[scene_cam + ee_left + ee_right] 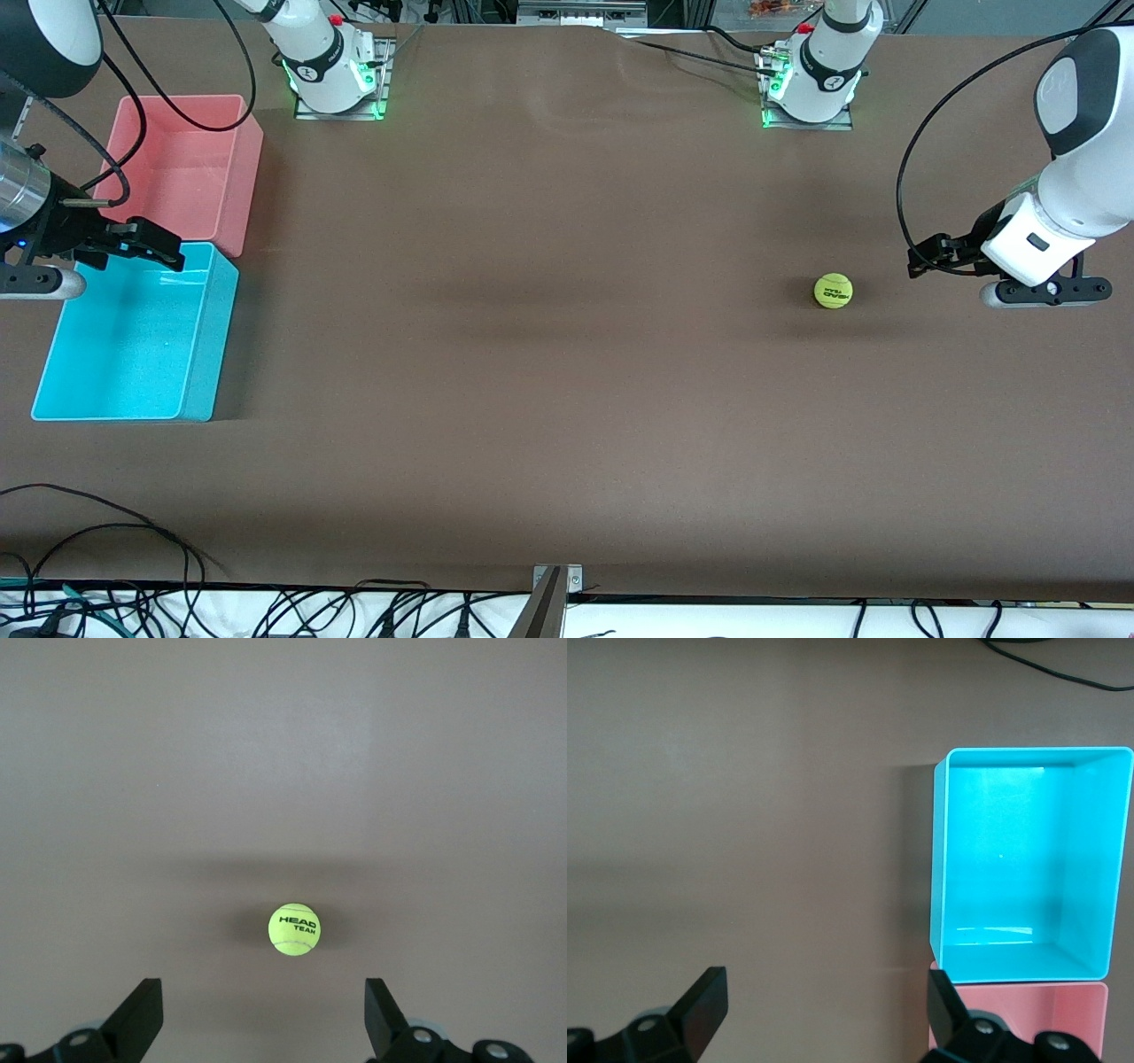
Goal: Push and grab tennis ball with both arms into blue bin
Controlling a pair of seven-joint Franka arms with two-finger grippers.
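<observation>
Both claws wide, L claw (926,257) nr tennis ball (833,291).

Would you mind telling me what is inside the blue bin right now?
Nothing: the blue bin shows only bare floor, though the right gripper covers one corner in the front view.

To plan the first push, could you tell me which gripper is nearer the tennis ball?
Left. The left gripper hangs beside the tennis ball; the right gripper is over the blue bin.
</observation>
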